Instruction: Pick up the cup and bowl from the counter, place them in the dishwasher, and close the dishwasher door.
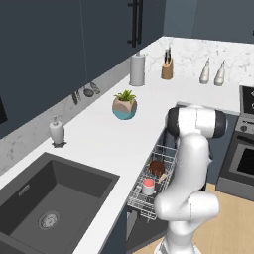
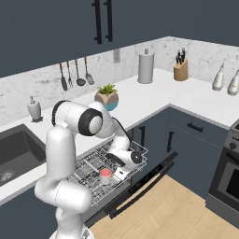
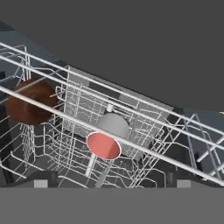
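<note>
Both end effector (image 2: 122,173) fingers spread wide over rack (image 2: 88,169), arm bent low.

Cup (image 1: 148,186) and bowl (image 1: 157,166) sit side by side in the rack (image 1: 140,202).

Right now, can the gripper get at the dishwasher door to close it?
Probably yes: the gripper is open and empty over the rack, and the door hangs open just below with nothing on it.
</note>
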